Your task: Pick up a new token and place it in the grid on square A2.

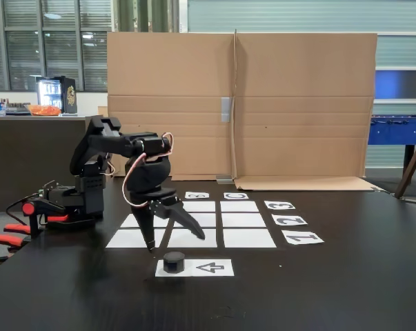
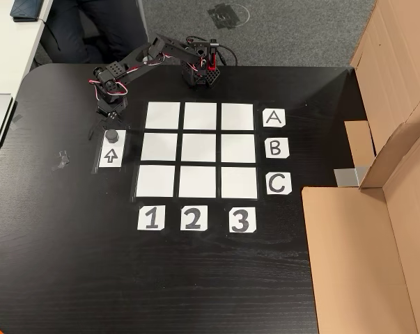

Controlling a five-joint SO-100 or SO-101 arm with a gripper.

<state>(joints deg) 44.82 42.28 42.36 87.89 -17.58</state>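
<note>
one token (image 2: 111, 135), nine grid squares (image 2: 200, 148), six label cards (image 2: 274, 117), one arrow sheet (image 2: 111, 154)

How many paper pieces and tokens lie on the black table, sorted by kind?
Blank white paper rectangles of the grid: 9
White letter cards: 3
White number cards: 3
White sheet printed with an arrow: 1
Small black round puck token: 1
Total: 17

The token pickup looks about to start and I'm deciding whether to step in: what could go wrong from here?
1. The open gripper sits above and slightly behind the token; a descent off centre could knock the puck along the arrow sheet rather than straddle it.
2. The grid squares are identical blanks, so square A2 is easily confused with its neighbours.
3. The paper looks loose; a dragging fingertip might shift it.
</note>
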